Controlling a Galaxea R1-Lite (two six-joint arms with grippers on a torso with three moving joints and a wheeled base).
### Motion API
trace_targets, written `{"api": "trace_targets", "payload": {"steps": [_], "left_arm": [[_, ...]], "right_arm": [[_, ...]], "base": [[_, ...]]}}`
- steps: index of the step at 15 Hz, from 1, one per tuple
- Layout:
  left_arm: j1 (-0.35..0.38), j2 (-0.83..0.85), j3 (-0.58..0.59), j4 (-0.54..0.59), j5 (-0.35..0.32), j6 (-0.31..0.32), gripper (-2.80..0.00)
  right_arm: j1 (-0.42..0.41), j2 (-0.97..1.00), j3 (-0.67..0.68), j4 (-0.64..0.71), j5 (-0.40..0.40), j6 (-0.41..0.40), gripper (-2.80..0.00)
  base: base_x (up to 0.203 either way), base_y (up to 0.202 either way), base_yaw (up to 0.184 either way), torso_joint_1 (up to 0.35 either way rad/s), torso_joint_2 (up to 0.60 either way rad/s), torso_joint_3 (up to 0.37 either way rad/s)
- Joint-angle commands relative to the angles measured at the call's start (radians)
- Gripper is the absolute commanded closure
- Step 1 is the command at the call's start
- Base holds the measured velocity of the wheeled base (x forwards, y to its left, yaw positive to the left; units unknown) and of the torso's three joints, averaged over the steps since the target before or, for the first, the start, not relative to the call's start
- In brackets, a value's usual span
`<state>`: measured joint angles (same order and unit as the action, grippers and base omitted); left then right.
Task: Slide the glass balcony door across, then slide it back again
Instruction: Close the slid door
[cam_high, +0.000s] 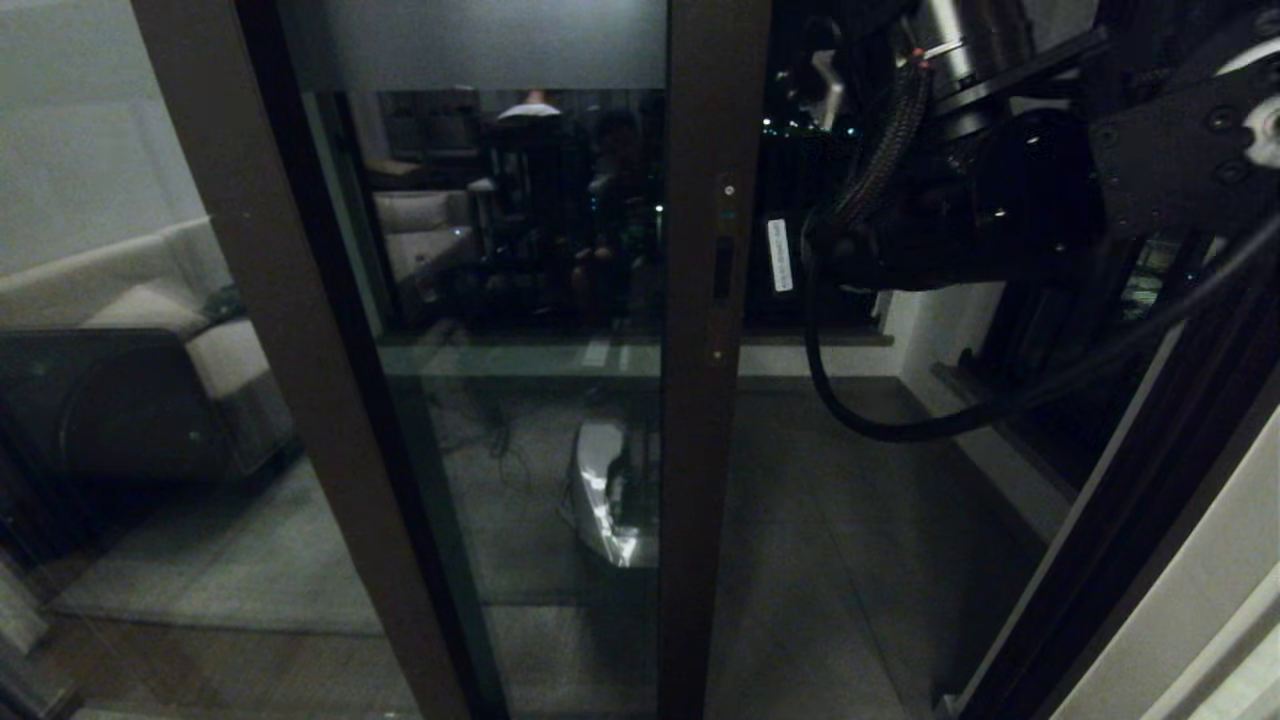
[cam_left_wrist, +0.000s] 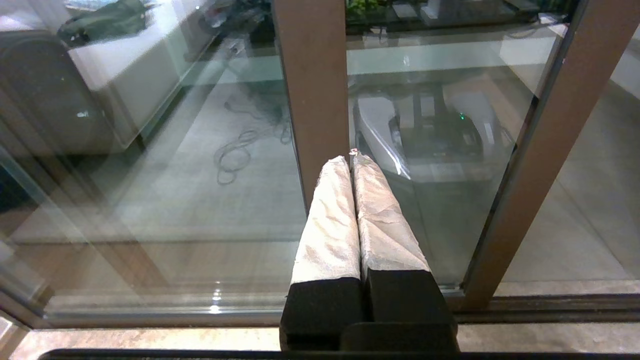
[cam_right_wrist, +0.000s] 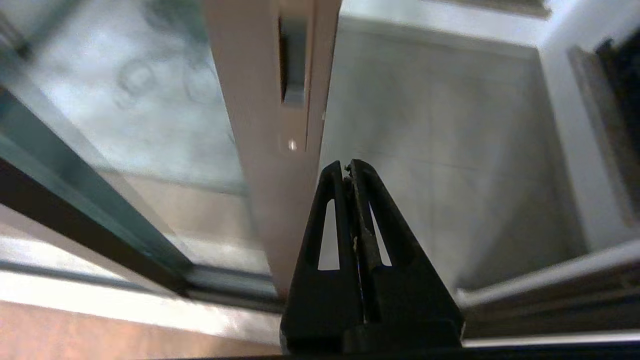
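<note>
Glass balcony door stands partly open; both grippers' fingers clenched, empty.

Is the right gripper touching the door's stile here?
Cannot tell. In the right wrist view the shut right gripper sits beside the door stile's edge, but no clear contact or gap shows.

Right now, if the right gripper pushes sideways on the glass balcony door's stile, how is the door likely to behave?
The glass balcony door probably slides stiffly as one piece: a rigid brown frame running in the floor track. Floor-to-ceiling glass suggests it is heavy. The right gripper, jaws shut, could skid on the smooth stile unless it catches the handle slot.
</note>
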<state>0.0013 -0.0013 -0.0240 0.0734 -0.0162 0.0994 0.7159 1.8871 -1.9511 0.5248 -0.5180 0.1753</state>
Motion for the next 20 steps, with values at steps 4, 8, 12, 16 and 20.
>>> {"api": "trace_targets", "payload": {"steps": [4, 8, 12, 16, 20], "left_arm": [[0.0, 0.0, -0.001, 0.0, 0.0, 0.0, 0.0], [0.0, 0.0, 0.0, 0.0, 0.0, 0.0, 0.0], [0.0, 0.0, 0.001, 0.0, 0.0, 0.0, 0.0], [0.0, 0.0, -0.001, 0.0, 0.0, 0.0, 0.0], [0.0, 0.0, -0.001, 0.0, 0.001, 0.0, 0.0]], "right_arm": [[-0.004, 0.064, -0.019, -0.011, 0.012, 0.031, -2.8], [-0.056, 0.103, -0.019, -0.061, 0.022, 0.032, -2.8], [-0.105, 0.151, -0.019, -0.179, 0.024, 0.03, -2.8], [-0.112, 0.165, -0.019, -0.216, 0.024, 0.029, -2.8], [-0.112, 0.17, -0.019, -0.236, 0.024, 0.029, -2.8]], "base": [[0.0, 0.0, 0.0, 0.0, 0.0, 0.0], [0.0, 0.0, 0.0, 0.0, 0.0, 0.0], [0.0, 0.0, 0.0, 0.0, 0.0, 0.0], [0.0, 0.0, 0.0, 0.0, 0.0, 0.0], [0.0, 0.0, 0.0, 0.0, 0.0, 0.0]]}}
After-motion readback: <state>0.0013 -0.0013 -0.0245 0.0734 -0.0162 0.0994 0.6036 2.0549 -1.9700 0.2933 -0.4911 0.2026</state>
